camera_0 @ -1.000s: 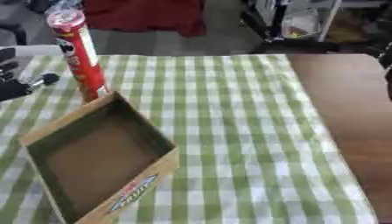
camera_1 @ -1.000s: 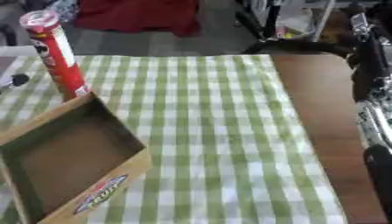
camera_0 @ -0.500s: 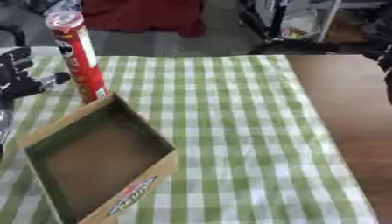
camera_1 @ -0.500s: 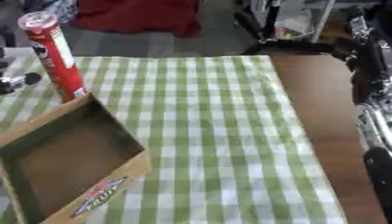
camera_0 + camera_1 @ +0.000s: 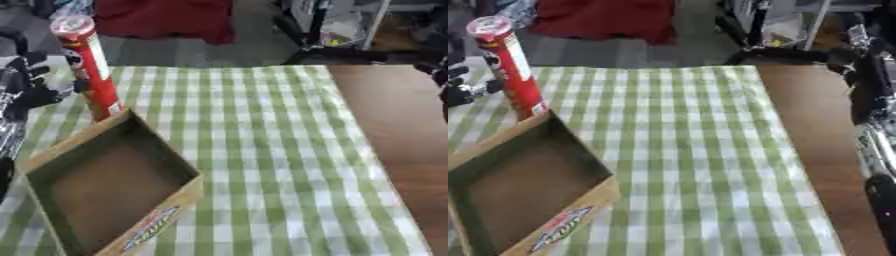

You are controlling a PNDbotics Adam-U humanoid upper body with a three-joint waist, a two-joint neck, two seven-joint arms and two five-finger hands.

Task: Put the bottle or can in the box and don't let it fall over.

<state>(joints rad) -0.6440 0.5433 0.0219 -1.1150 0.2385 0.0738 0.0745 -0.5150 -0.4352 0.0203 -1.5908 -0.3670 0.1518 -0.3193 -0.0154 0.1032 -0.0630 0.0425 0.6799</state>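
A tall red tube-shaped can (image 5: 88, 70) with a pale lid stands upright on the green checked cloth, touching the far corner of the box. The box (image 5: 158, 144) is an open, empty cardboard tray lying at the near left, with a printed label on its near wall. My left hand (image 5: 29, 86) hovers just left of the can at mid height, black fingers spread and open, one fingertip (image 5: 80, 86) close to the can's side. My right arm (image 5: 875, 105) runs along the right edge over the bare wood; its hand cannot be made out.
The green checked cloth (image 5: 262, 150) covers most of the table. A strip of bare brown wood (image 5: 394, 120) lies to the right. Beyond the far edge are a red cloth (image 5: 166, 20) and dark frames (image 5: 332, 50) on the floor.
My left hand has come in from the left edge and moved toward the can. The can and the box have kept their places.
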